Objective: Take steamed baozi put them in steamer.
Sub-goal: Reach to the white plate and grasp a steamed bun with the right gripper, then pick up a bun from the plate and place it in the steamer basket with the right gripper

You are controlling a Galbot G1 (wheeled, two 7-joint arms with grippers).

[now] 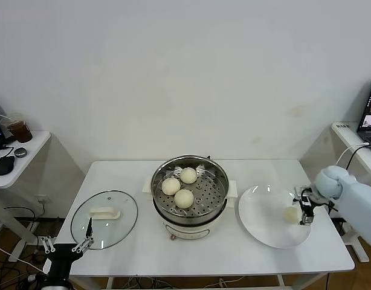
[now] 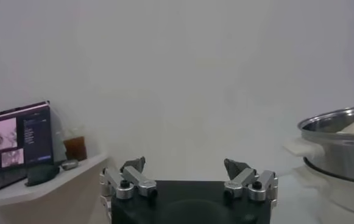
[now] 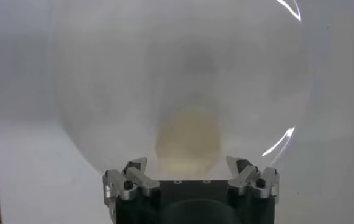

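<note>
- We find three steamed baozi (image 1: pixel 181 186) on the perforated tray of the steamer (image 1: pixel 217 207), and the fourth baozi (image 1: pixel 290 214) on the white plate (image 1: pixel 261 220).
- The right gripper (image 1: pixel 306 212) sits beside it, jaws spread wide around it, not closed.
- We judge the bun soft, light, easily dented: take it across its middle, gently.
- The left gripper (image 1: pixel 84 241) hangs wide open, idle, off the tabletop (image 1: pixel 131 254) edge.

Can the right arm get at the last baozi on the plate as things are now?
Probably yes. The right pincer is open, right beside the baozi on the white plate, and nothing stands between them. The left pincer waits by the glass lid.
</note>
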